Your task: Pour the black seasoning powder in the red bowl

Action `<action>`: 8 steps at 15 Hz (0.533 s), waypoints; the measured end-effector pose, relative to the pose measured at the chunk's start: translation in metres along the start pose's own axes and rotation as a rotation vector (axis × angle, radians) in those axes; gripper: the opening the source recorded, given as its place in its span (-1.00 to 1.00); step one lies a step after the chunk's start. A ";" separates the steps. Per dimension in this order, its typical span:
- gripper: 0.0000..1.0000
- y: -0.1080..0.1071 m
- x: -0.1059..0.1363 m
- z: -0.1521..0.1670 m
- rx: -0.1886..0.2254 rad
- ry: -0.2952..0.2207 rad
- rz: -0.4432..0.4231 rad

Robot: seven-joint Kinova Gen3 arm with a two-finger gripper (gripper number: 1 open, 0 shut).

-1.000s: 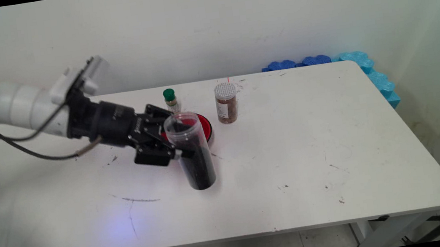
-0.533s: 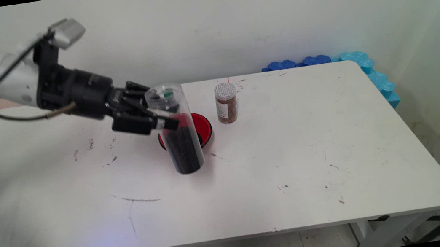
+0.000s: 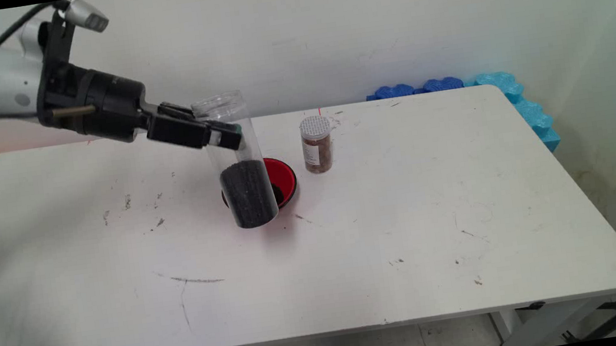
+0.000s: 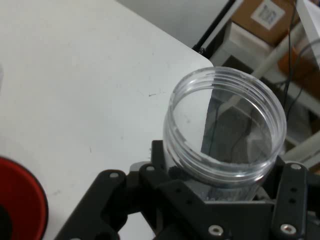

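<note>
The gripper [image 3: 223, 136] grips a clear open jar [image 3: 238, 161] of dark grains, held nearly upright off the white table [image 3: 408, 213]. Below the jaws sits a red bowl [image 3: 283, 177]; beyond them, rightward, a spice jar [image 3: 316, 144]. Keeping the jar level would avoid spills.

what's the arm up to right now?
The end effector is shut on a clear open-topped jar, partly filled with dark granules, gripping it near the rim. The jar hangs above the white table, in front of a red bowl in the main view. A silver-lidded spice jar stands to the bowl's right.
</note>
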 end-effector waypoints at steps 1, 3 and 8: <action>-1.00 -0.003 0.001 -0.001 0.004 0.001 -0.056; -1.00 -0.009 0.000 -0.003 0.017 -0.005 -0.158; -1.00 -0.025 -0.005 -0.003 0.063 -0.018 -0.386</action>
